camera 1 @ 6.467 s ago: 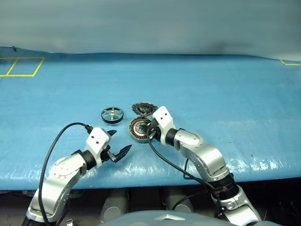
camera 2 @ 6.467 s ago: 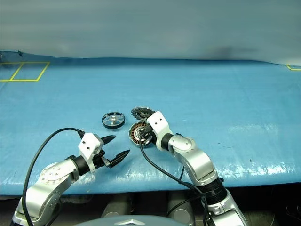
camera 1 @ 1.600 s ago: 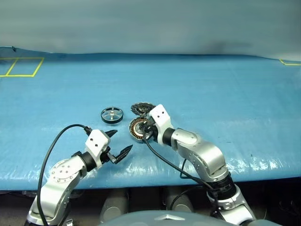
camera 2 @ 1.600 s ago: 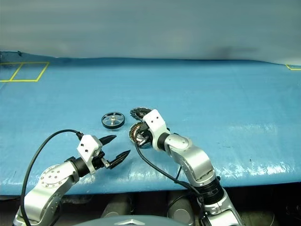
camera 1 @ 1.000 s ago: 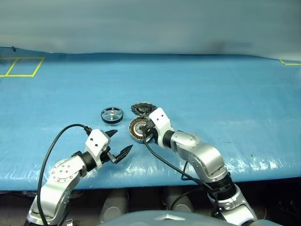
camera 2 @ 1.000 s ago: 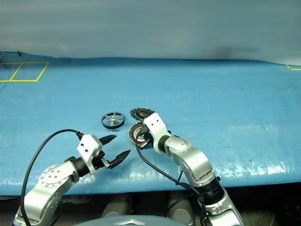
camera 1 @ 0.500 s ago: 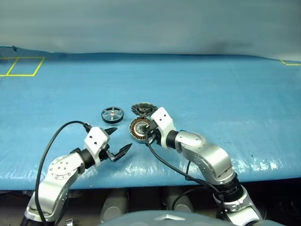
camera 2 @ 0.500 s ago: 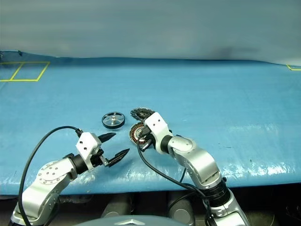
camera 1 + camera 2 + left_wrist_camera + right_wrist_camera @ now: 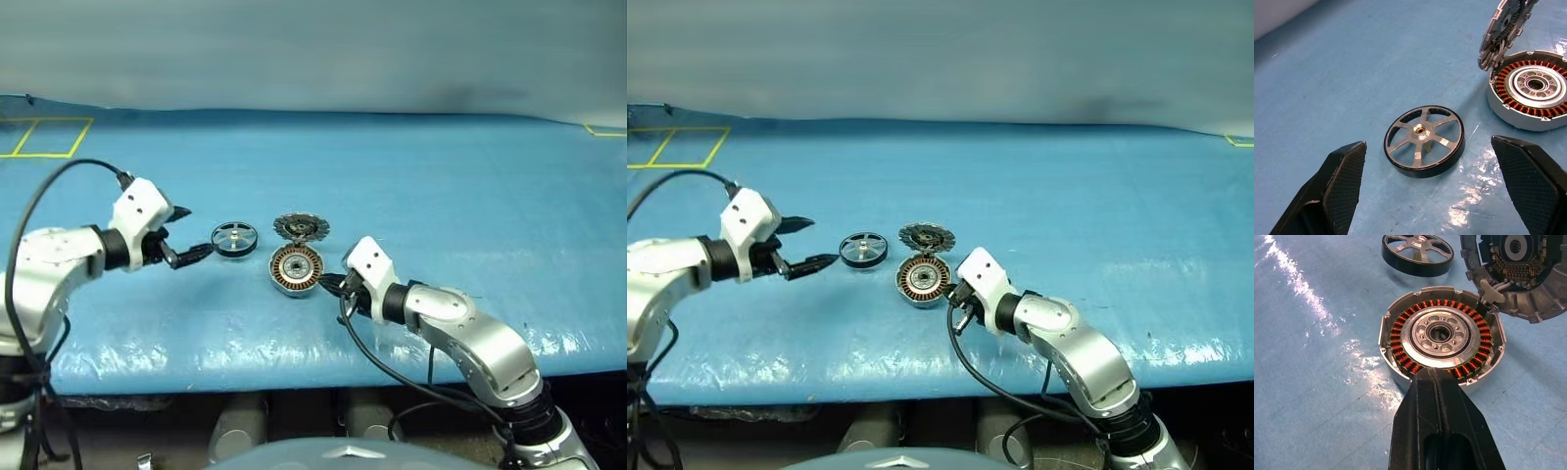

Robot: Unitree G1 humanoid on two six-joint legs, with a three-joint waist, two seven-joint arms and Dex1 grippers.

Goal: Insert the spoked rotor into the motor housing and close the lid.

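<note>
Black-rimmed spoked rotor between wide left gripper; copper-wound motor housing before closed, empty right gripper.

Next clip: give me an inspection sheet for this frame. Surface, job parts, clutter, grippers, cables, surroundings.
Surface: blue table cover, wrinkled, glossy near the front edge.
Job's things: spoked rotor lies flat, apart from the motor housing, which sits open side up with its copper windings showing. The lid stands tilted open at the housing's far edge, touching it.
Clutter: nothing seen.
Grippers: left gripper open, empty, pointed at the rotor. Right gripper shut, empty, tips by the housing's rim; contact cannot be told.
Cables: a black cable loops over the left arm; another black cable hangs under the right arm.
Surroundings: yellow tape marks at the far left; grey wall behind.
</note>
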